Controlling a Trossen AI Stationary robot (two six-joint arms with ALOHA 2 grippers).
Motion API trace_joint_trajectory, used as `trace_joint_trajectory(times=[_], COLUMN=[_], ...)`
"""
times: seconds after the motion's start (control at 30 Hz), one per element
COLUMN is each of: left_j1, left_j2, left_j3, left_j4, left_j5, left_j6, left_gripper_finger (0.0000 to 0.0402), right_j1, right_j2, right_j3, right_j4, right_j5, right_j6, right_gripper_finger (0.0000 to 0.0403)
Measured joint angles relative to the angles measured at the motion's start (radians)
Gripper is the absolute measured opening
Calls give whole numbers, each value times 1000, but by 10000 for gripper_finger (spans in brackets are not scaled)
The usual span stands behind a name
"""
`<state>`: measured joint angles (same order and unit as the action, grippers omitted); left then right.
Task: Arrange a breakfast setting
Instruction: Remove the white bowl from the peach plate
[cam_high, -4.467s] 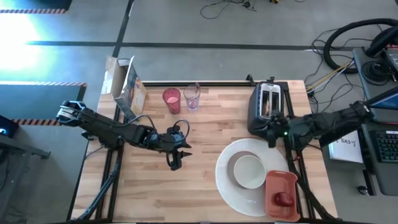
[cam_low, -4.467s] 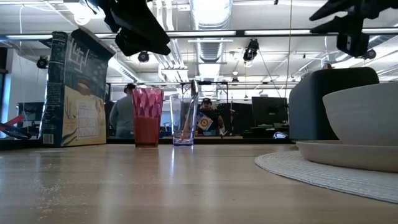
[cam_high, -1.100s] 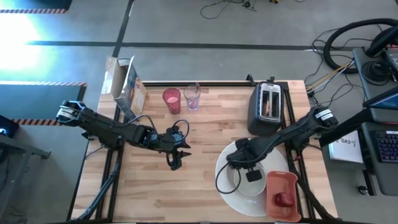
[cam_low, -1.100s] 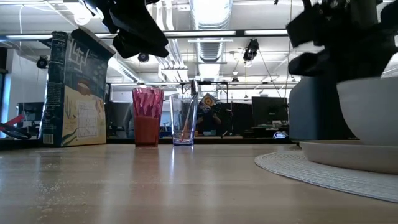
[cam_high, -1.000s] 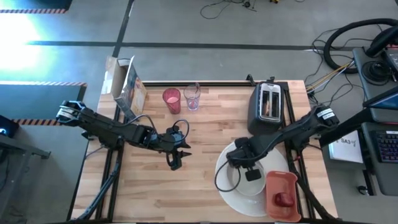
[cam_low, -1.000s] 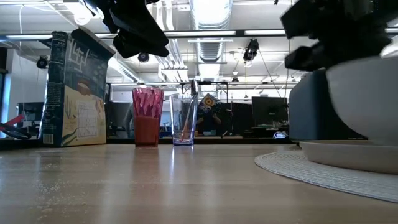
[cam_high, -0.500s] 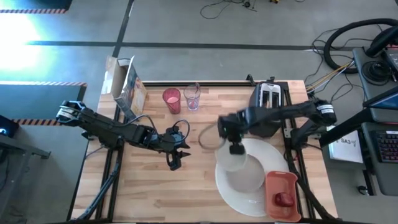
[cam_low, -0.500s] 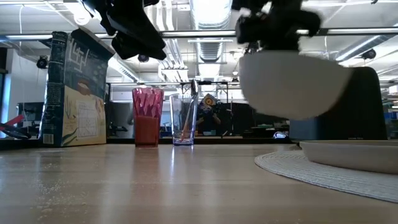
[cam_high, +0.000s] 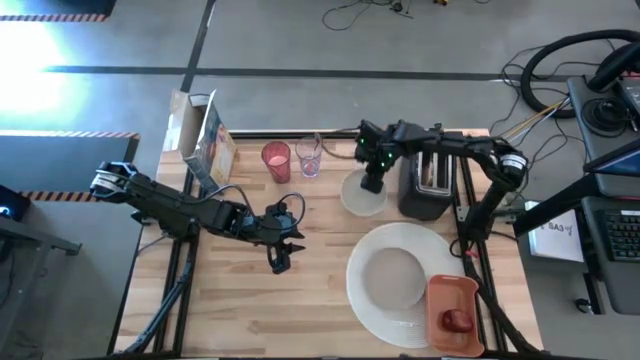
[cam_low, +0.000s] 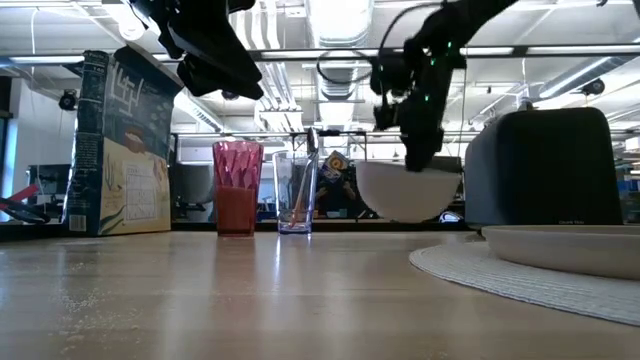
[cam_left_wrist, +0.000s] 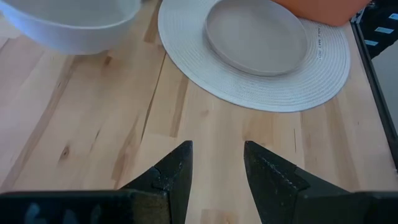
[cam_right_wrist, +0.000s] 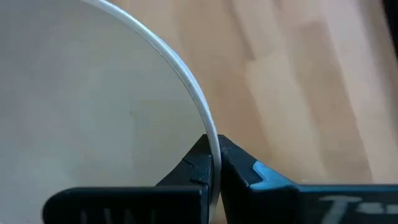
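The right arm reaches across the back of the surface (cam_high: 300, 300), its gripper (cam_high: 372, 183) pointing down with jaws pinched on the rim of the small white bowl (cam_high: 362, 194). The bowl sits upright, mouth up, just beside the black toaster (cam_high: 430, 180) and near the clear glass (cam_high: 308, 157); whether it touches the surface cannot be told. The left gripper (cam_high: 281, 262) hovers mid-surface, jaws partly open and empty.
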<state>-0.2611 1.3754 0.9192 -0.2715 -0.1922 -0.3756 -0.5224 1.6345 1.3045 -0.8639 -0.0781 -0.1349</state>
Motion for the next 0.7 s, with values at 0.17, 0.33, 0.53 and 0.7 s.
trace_joint_trajectory(times=[0.17, 0.33, 0.53, 0.7], left_j1=[3, 12, 23, 26], left_j2=[0, 0, -4, -8], left_j3=[0, 0, 0, 0], left_j4=[-12, -29, -34, -36], left_j5=[-4, -6, -7, -7], left_j6=[0, 0, 0, 0], left_gripper_finger=[128, 128, 128, 128], right_j1=[-80, -114, -120, -120], right_j2=[54, 93, 95, 62], right_j3=[0, 0, 0, 0], right_j4=[10, 14, 31, 38], right_j5=[0, -2, 0, 36], right_j6=[0, 4, 20, 30], right_gripper_finger=[8, 9, 12, 47])
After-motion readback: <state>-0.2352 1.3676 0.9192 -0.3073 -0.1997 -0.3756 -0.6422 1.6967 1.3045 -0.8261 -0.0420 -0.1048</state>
